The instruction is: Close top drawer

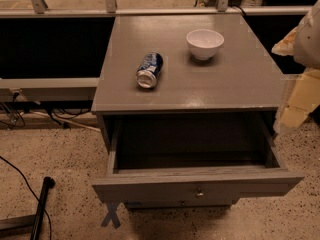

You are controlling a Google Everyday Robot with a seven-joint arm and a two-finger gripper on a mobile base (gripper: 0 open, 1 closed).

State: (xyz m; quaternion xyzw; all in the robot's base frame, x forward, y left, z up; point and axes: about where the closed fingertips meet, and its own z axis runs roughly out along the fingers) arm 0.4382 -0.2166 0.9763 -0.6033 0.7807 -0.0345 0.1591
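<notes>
Lighting: dim, warm, from overhead, with a soft sheen across the tabletop (pixel 200 91) toward its front edge and small highlights on the bowl (pixel 205 43) rim and the can (pixel 149 70) end, each with a short soft shadow beneath. The top drawer (pixel 165 186) box lies in deep shade, its front panel evenly lit, with a dark shadow on the floor (pixel 260 224) below. The gripper (pixel 299 104), at the right edge beside the table, is pale and washed out.
</notes>
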